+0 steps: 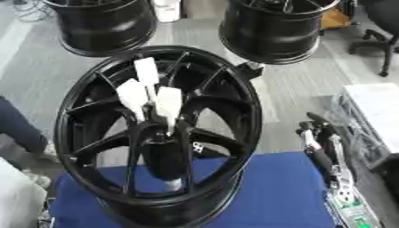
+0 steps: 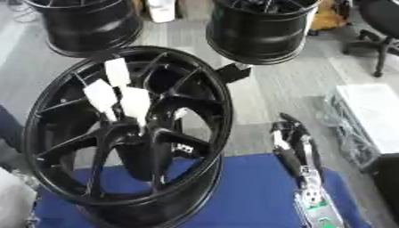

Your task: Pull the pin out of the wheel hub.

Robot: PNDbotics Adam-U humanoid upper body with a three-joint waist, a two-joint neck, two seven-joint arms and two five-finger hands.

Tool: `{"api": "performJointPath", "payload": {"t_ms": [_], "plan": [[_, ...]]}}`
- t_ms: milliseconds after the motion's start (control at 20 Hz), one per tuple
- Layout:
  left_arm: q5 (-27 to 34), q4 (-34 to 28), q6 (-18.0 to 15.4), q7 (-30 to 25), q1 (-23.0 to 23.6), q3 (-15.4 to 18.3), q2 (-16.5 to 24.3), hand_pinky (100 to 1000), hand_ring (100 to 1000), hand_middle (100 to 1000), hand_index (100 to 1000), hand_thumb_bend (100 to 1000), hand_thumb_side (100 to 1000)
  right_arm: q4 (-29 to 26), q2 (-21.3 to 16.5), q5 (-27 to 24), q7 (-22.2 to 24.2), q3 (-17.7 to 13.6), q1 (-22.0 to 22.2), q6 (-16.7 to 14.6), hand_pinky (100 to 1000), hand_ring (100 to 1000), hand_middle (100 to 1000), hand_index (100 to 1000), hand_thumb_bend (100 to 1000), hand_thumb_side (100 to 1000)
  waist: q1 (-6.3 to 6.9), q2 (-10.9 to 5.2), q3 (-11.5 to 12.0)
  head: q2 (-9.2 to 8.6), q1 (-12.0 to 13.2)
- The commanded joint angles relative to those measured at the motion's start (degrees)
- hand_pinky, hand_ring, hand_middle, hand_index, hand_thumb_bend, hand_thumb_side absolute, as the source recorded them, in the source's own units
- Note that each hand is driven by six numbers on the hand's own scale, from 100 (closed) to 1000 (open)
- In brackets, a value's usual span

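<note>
You're looking down at a grey floor (image 1: pixel 296 89) that runs to the far edge. Two spare black rims (image 1: pixel 105 24) (image 1: pixel 273 26) stand on it, well apart, one upper left, one upper right. Up in the right corner you've got a black office chair (image 1: pixel 382 40) on its castor base. A white cabinet (image 1: pixel 378 111) sits along your right side. Down front, a blue table cover (image 1: pixel 280 196) fills the bottom.

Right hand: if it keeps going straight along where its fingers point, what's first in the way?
The right hand points up-screen, away from the robot, beside the wheel hub, not at it. The line looks free over grey floor; depth is unclear.
</note>
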Motion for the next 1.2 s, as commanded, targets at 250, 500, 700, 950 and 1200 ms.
{"api": "performJointPath", "payload": {"t_ms": [250, 500, 700, 950, 1200], "plan": [[-1.37, 10.46, -15.52, -15.13, -11.22, -11.02, 27.39, 771, 972, 752, 796, 623, 492, -0.29, -1.92, 0.39, 0.54, 0.64, -0.60, 0.03, 711, 644, 632, 829, 100, 548, 1.19, -0.80, -1.87, 0.07, 1.44], [-6.33, 17.58, -24.64, -30.00, -24.00, -18.30, 28.78, 777, 920, 739, 821, 579, 361, -0.09, -2.39, 0.42, 0.94, 1.03, -0.81, 0.03, 711, 644, 632, 829, 100, 552, 2.05, -0.78, -3.08, 0.07, 1.85], [-14.29, 23.13, -29.78, -37.11, -33.67, -23.54, 24.52, 779, 843, 727, 843, 600, 360, 0.08, -2.67, 0.37, 1.07, 1.14, -0.76, 0.01, 711, 644, 632, 830, 100, 555, 2.53, -0.96, -3.32, 0.07, 1.93], [-22.27, 30.71, -34.06, -37.88, -42.26, -28.59, 16.77, 776, 770, 717, 847, 627, 372, 0.20, -2.82, 0.39, 1.42, 1.42, -0.77, -0.03, 711, 644, 632, 830, 100, 557, 2.84, -1.12, -3.64, 0.07, 2.06], [-28.76, 36.28, -36.37, -37.90, -46.56, -30.84, 10.20, 756, 705, 688, 833, 630, 384, 0.40, -2.75, 0.33, 1.62, 1.63, -0.91, -0.06, 712, 644, 633, 830, 100, 560, 3.03, -1.21, -4.09, 0.07, 2.65]]}}
